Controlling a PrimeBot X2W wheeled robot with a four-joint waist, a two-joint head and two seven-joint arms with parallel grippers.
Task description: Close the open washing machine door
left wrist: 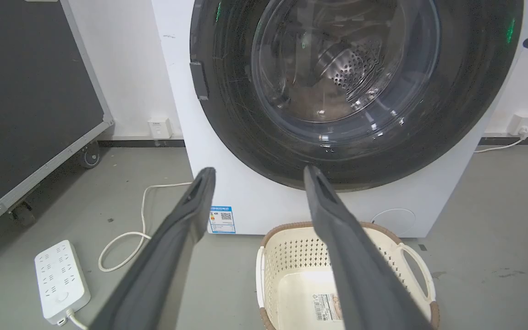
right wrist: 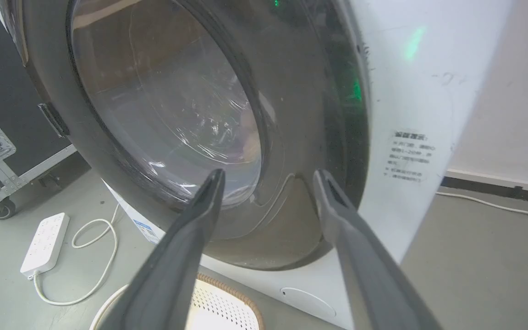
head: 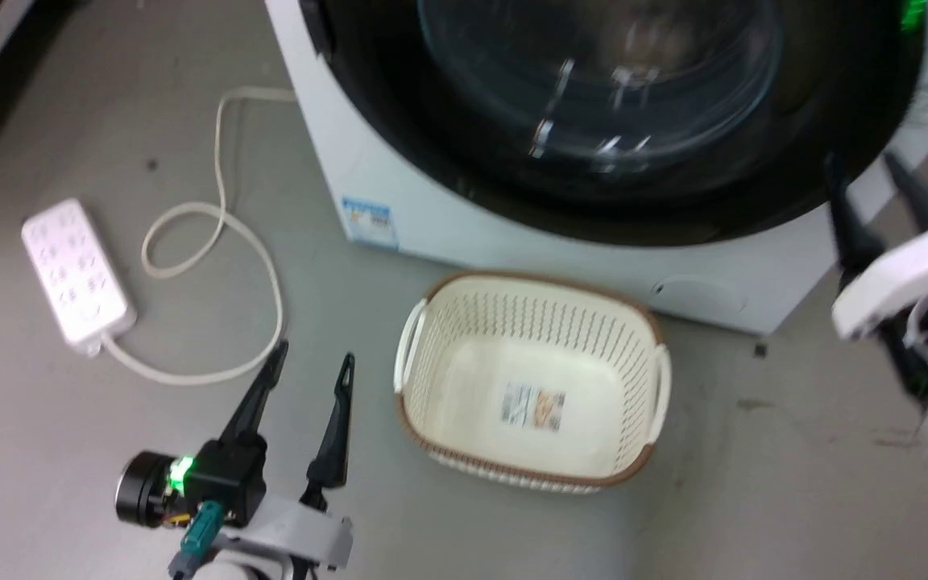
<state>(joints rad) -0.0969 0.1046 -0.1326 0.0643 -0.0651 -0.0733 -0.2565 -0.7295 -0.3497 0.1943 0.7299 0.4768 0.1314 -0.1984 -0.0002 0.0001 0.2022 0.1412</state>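
The washing machine (head: 512, 242) is a white box standing on the grey floor. Its door (head: 593, 80), a black rim around a bulging glass bowl, lies flat against the machine's front. From the left wrist the door (left wrist: 337, 68) looks flush, with the steel drum visible through the glass. My right gripper (head: 863, 173) is open, with nothing held, just beside the door's lower right rim. In the right wrist view that gripper (right wrist: 269, 174) points at the door (right wrist: 163, 114) near its right edge, without visible contact. My left gripper (head: 312, 354) hangs open and empty, low over the floor.
A cream perforated laundry basket (head: 512, 322) stands empty on the floor right in front of the machine. A white power strip (head: 77, 274) with a looping cable (head: 222, 217) lies to the left. A black wheeled case (left wrist: 25, 91) stands further left by the wall.
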